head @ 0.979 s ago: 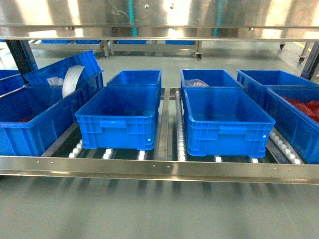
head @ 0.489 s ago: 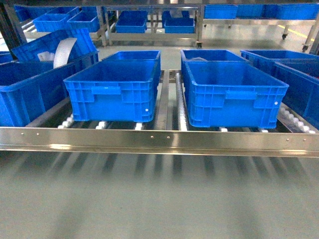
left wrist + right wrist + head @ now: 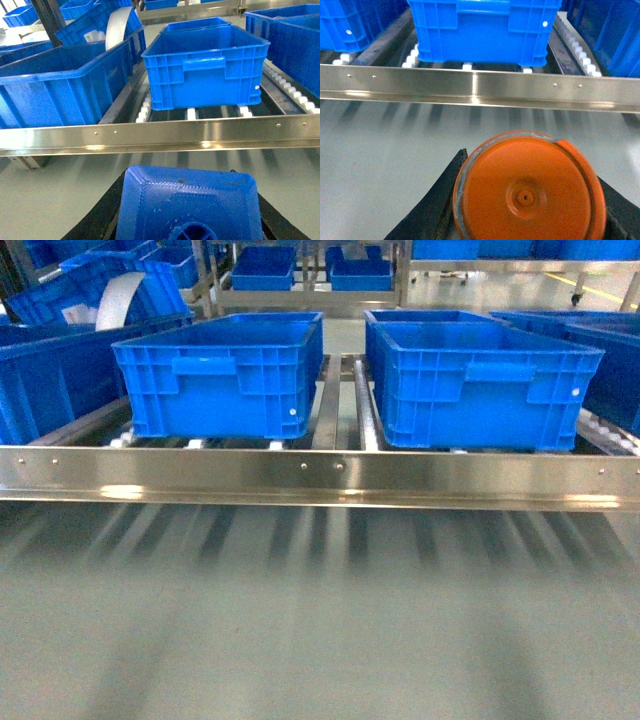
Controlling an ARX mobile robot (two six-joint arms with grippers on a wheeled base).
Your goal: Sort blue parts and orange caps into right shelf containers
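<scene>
My left gripper (image 3: 190, 192) is shut on a blue part (image 3: 200, 210), a boxy block that fills the bottom of the left wrist view between black fingers (image 3: 97, 217). The right gripper (image 3: 532, 170) is shut on an orange cap (image 3: 525, 197), whose round face points at the camera. Both are held in front of the shelf's steel front rail (image 3: 320, 475), short of it. Two blue containers stand on the rollers behind the rail, one left (image 3: 215, 380) and one right (image 3: 480, 380). Neither gripper shows in the head view.
A larger blue crate (image 3: 55, 380) with a white curved sheet (image 3: 115, 295) stands at the far left. Another crate (image 3: 615, 360) sits at the far right. More racks with blue crates stand behind. Grey floor (image 3: 320, 640) lies before the rail.
The head view has sunk: the rail has risen in the frame, the crates now show side-on instead of from above, and the upper steel shelf has left the view.
</scene>
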